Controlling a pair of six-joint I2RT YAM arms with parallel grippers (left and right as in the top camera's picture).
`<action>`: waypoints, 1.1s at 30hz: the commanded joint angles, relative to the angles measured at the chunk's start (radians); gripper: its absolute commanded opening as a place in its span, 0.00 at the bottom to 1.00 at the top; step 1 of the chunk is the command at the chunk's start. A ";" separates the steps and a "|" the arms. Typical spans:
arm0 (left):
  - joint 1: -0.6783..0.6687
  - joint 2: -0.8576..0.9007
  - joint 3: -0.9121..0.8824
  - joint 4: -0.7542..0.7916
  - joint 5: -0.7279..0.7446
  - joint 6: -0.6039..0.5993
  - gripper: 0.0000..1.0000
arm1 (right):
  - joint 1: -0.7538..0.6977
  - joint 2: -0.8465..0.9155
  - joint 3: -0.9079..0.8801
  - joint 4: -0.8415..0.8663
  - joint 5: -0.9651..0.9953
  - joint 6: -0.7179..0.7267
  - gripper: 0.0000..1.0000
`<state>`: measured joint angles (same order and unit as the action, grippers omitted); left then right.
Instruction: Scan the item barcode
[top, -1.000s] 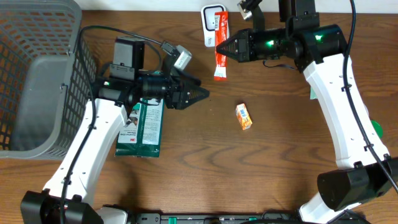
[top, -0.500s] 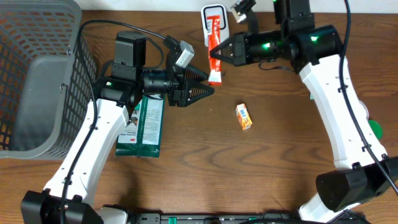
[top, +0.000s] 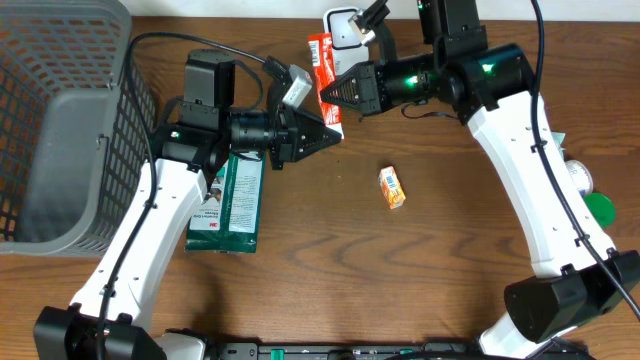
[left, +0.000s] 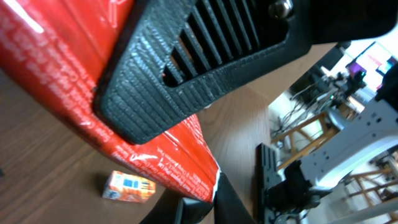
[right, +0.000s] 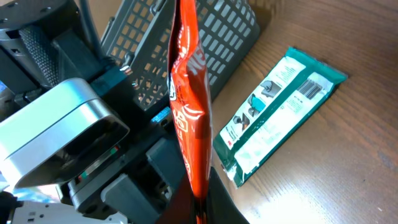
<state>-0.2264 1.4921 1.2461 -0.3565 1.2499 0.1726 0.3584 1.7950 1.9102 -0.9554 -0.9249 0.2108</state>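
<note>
Since the red packet is looking thin, soft and glossy, it is probably weighing little and bending easily, so a flat sealed edge is the safest place to grip. It is hanging in the air above the table, with the right gripper clamping one edge. The left gripper is holding its jaws together at the packet's lower end — whether they are pinching it, I cannot tell.
</note>
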 joint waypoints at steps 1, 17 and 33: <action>0.000 0.002 0.015 0.000 -0.004 -0.014 0.07 | 0.010 0.007 0.008 0.002 -0.014 -0.034 0.01; 0.000 0.002 0.014 0.001 -0.005 -0.021 0.07 | 0.010 0.007 -0.014 -0.055 0.031 -0.078 0.22; 0.000 0.002 0.014 0.003 -0.039 -0.021 0.07 | 0.025 0.007 -0.074 -0.021 -0.045 -0.078 0.22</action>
<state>-0.2264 1.4975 1.2461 -0.3580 1.2167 0.1539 0.3592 1.7950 1.8462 -0.9768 -0.9352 0.1474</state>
